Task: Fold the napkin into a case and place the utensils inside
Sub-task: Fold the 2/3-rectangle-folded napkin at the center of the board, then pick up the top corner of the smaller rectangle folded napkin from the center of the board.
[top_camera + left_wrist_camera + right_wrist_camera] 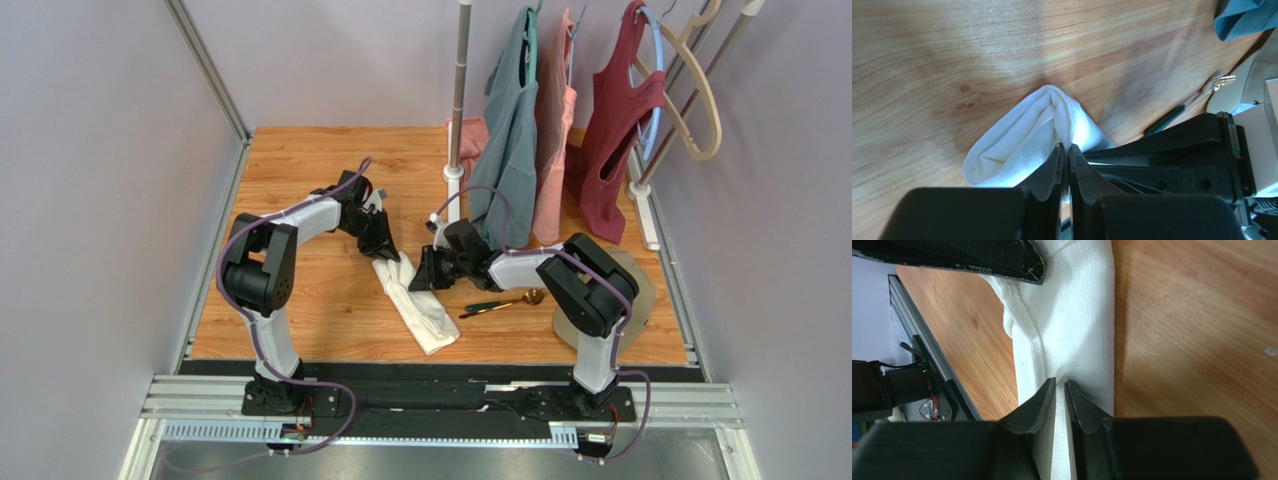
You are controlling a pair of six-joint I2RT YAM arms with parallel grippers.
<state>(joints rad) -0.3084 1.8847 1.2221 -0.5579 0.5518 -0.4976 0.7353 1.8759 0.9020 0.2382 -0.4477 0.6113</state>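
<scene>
Folded white napkin [422,308] lying as a long strip on the wooden table [320,300] between the arms. The left gripper [1066,148], nearly closed, pinches one end of the cloth. The right gripper [1061,383], nearly closed, pinches a fold. The spoon [505,303] and fork [1197,97] lie nearby to the right, apart from the cloth.

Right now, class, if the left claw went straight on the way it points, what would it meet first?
The white napkin: the left claw pinches its folded end, and the cloth bunches straight ahead of the tips. Past it only bare wooden table shows, though depth is unclear.
</scene>
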